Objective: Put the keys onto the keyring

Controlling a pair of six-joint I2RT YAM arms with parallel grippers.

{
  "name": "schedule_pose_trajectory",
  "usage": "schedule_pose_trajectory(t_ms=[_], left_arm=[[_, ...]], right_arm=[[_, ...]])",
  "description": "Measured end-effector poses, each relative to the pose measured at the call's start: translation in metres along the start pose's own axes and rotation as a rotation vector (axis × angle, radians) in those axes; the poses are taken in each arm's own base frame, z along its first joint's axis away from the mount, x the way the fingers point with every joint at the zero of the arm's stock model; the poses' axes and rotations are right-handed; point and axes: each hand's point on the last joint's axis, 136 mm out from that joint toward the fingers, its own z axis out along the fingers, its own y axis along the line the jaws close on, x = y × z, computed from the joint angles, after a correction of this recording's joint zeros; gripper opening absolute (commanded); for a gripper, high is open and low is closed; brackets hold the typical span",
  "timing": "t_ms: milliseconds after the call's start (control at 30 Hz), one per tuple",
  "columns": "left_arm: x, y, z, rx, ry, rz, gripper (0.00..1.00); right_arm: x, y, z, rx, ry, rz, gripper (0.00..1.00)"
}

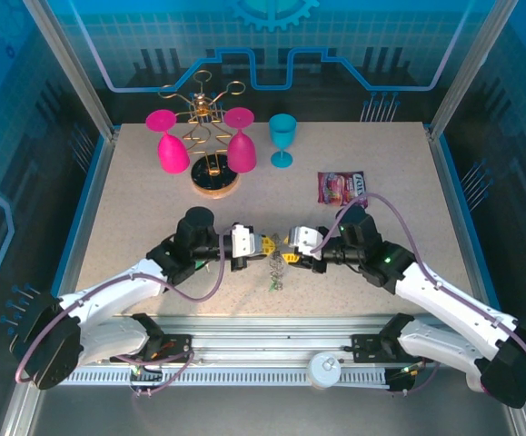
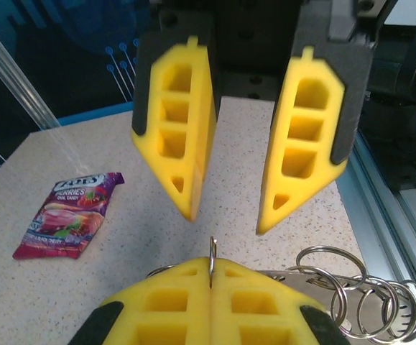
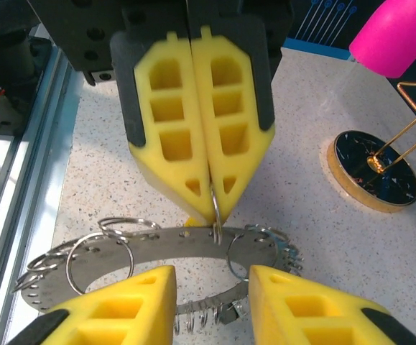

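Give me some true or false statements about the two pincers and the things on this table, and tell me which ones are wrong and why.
1. The left pincer is shut on a small split ring of the keyring. True.
2. The right pincer is clamped on the keyring. False: its jaws stand open and grip nothing.
3. A candy packet lies flat on the table. True.
4. The teal goblet hangs upside down on the rack. False: it stands upright on the table beside the rack; the pink glasses are the ones hanging there.
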Motion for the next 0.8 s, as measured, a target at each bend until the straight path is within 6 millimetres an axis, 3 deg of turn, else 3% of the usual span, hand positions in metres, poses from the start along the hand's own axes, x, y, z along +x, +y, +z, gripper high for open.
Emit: schedule_pose_trajectory(t_ms=[533,800], left_arm=[[-0.014,0.0,0.0,-0.011,-0.075,0.074,0.0],[-0.015,0.0,0.0,-0.009,-0.083,0.086,0.0]], right_arm=[[-0.017,-0.005,0.001,0.035,-0.114,-0.075,0.22],[-0.02,-0.007,0.001,0.044,-0.124,-0.094,0.23]])
